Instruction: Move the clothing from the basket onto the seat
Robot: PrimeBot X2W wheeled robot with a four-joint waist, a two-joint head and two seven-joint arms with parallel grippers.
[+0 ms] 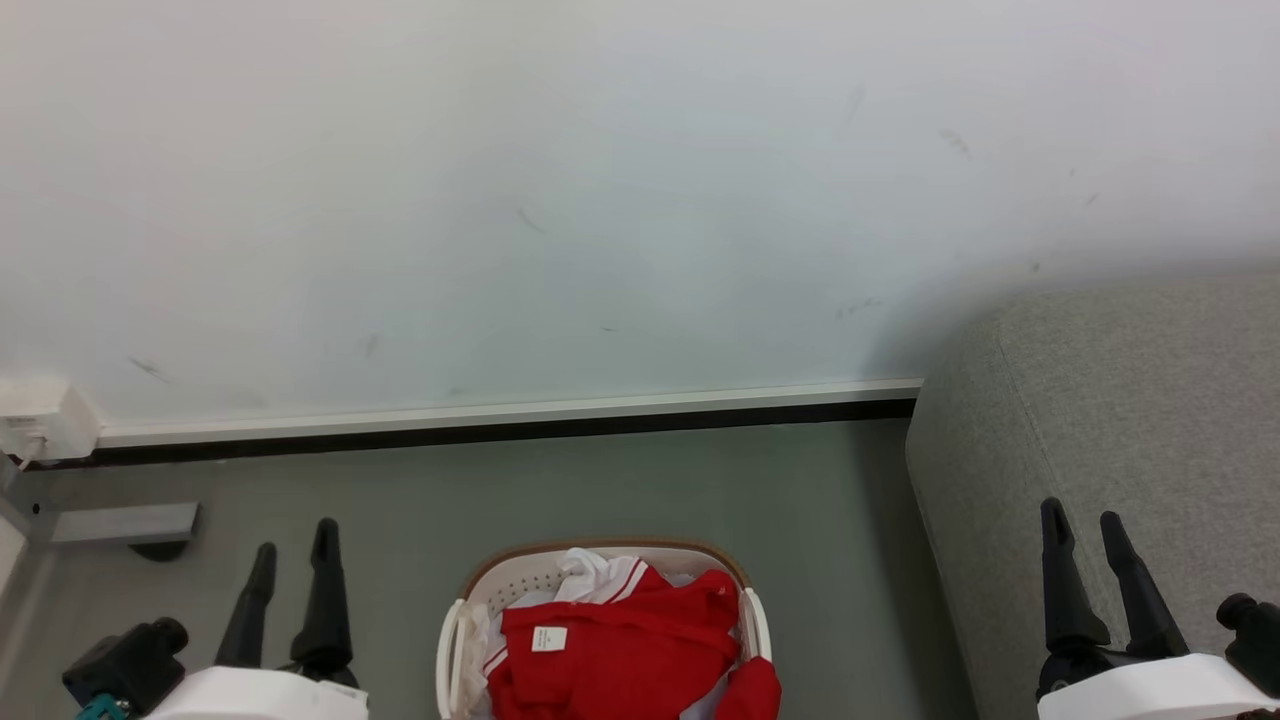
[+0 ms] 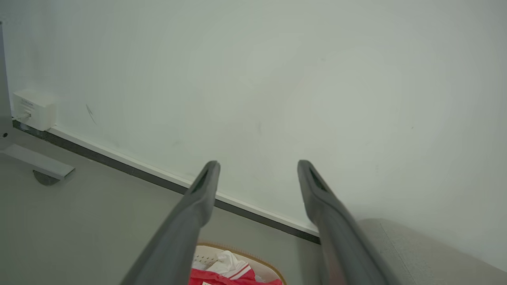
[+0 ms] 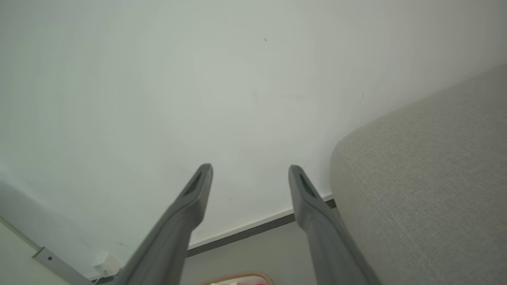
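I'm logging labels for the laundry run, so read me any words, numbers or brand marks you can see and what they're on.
Nothing can be quoted as it reads.
The white tag on the red clothing: print too small to read.
The white box on the wall: a faint marking, too blurred to read.

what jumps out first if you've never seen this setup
The red clothing heaped in the white basket at bottom centre stands out against grey floor and pale wall. The grey seat bulks at the right. The left gripper and right gripper flank the basket, both open and empty.
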